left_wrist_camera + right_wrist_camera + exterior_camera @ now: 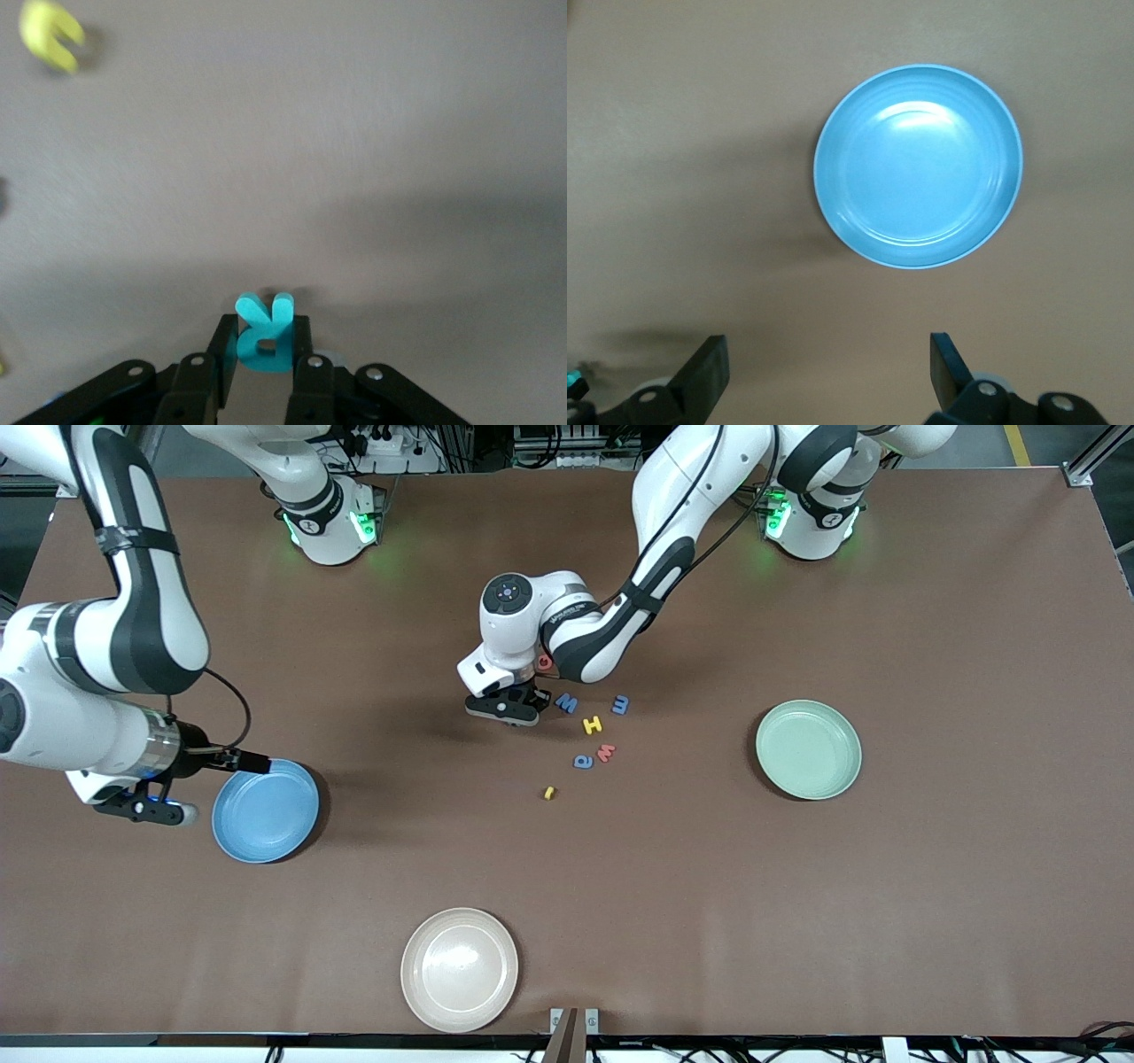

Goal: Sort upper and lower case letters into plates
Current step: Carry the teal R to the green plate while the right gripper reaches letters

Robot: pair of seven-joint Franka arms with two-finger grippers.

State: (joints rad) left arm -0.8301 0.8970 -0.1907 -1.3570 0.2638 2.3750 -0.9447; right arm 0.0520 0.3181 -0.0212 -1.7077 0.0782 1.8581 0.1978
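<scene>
L claw (264,372) is gripping teal letter R (264,335) at bench (797,921) centre, beside remaining letters (592,724). R claw (828,376) is hanging released by blue plate (918,166), near right arm's end.

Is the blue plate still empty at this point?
Empty. The blue plate shows only a bare, glossy inside in the right wrist view, and the front view shows no letter in it either.

The sky-blue round plastic plate (919,166) has a smooth, glossy surface that catches a bright highlight. The pale mint-green round plastic plate (808,748) looks duller, more satin. The beige cream round plate (459,969) shines faintly. The teal foam letter R (264,332) looks soft and matt. The brown table covering (797,921) is matt and even.
</scene>
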